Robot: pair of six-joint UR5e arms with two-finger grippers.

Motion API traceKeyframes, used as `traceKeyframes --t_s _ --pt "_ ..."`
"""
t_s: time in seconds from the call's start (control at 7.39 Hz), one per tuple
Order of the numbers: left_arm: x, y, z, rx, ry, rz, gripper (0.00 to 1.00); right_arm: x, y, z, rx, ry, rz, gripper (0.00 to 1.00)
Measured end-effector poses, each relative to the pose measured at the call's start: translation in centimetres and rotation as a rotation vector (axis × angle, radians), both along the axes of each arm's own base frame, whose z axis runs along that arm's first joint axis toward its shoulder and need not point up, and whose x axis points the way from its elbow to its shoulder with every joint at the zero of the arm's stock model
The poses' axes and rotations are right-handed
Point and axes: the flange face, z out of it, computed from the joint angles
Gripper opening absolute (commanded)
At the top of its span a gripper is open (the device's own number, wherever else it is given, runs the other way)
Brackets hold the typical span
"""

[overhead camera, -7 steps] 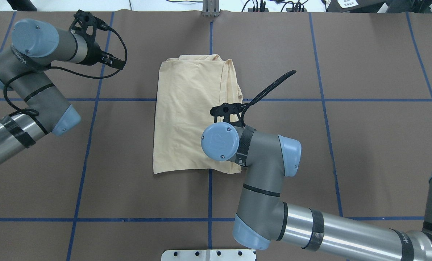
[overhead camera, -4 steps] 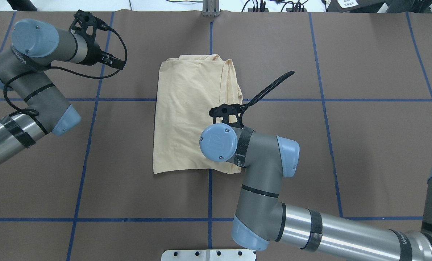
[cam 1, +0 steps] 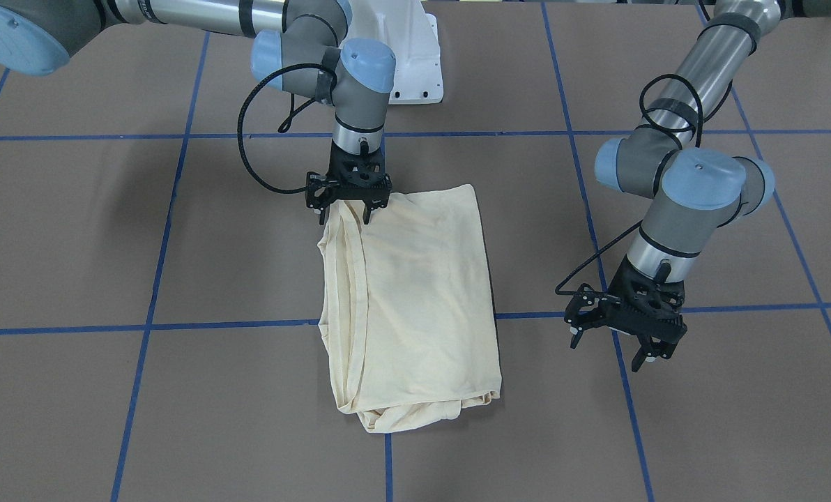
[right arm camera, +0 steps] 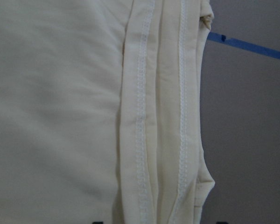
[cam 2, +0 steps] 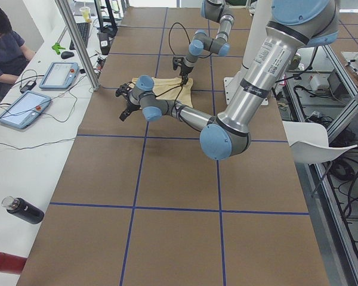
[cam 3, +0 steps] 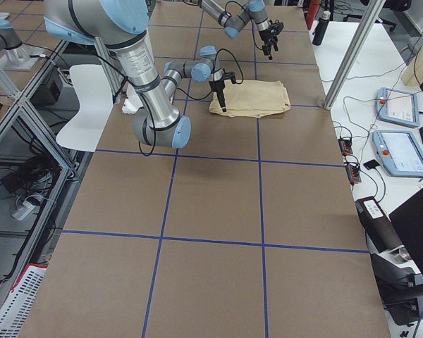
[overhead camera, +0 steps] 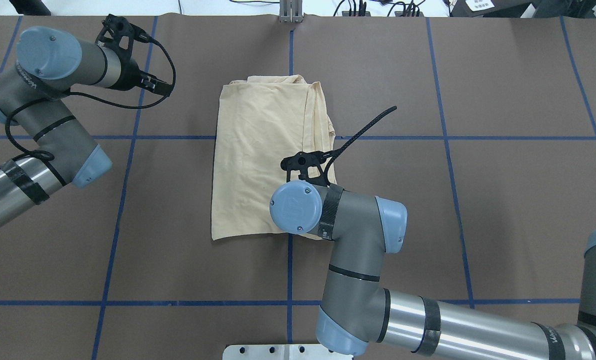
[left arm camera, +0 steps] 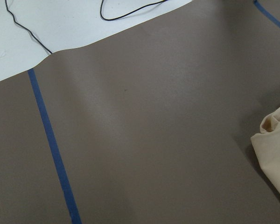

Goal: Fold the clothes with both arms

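Observation:
The clothes are one pale cream shirt [cam 1: 415, 300], folded into a rectangle and lying flat mid-table, also in the overhead view [overhead camera: 258, 150]. No print or label shows. My right gripper [cam 1: 344, 217] points straight down over the shirt's corner nearest the robot. It is open, with its fingers either side of the stacked hems [right arm camera: 158, 116]. My left gripper [cam 1: 621, 348] hangs open above bare table, well clear of the shirt's other side. The left wrist view catches only a shirt corner [left arm camera: 275, 135].
Brown table cover with blue tape grid lines [overhead camera: 290, 300]. The white pedestal base [cam 1: 415, 63] stands at the robot's side. A side table with tablets [cam 2: 59, 74] and a seated person [cam 2: 3, 36] lie beyond the far edge. A black bottle [cam 2: 24, 210] is there too.
My right arm has shifted toward the robot's side and slightly left along the shirt's edge, its cable following. The left arm and the shirt have stayed put.

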Motion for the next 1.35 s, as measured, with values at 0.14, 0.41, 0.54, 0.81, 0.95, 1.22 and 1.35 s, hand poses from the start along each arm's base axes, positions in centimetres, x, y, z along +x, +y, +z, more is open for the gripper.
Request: traceKeyframes --t_s 0.14,0.41,0.54,0.81,0.95,1.22,1.35 --pt "0.1 0.1 0.0 0.0 0.0 0.001 1.0 0.0 0.1 -0.1 0.023 0.012 -0.036 0.28" --pt "0.2 0.1 0.0 -0.004 0.002 0.0 1.0 0.2 -0.1 -0.4 0.054 0.025 -0.077 0.18" --pt "0.3 0.1 0.0 -0.005 0.003 0.0 1.0 0.4 -0.3 -0.4 0.066 0.03 -0.092 0.14" --pt "0.3 0.2 0.0 -0.007 0.006 -0.002 1.0 1.1 -0.8 -0.7 0.079 0.029 -0.099 0.1" --pt "0.3 0.2 0.0 -0.008 0.007 -0.002 1.0 1.9 -0.9 -0.7 0.083 0.022 -0.096 0.09" --pt "0.3 0.2 -0.1 -0.017 0.014 -0.008 1.0 4.3 -0.5 1.1 0.082 0.017 -0.087 0.35" --pt "0.4 0.2 -0.1 -0.019 0.016 -0.01 1.0 5.5 -0.1 2.3 0.074 0.013 -0.071 0.53"
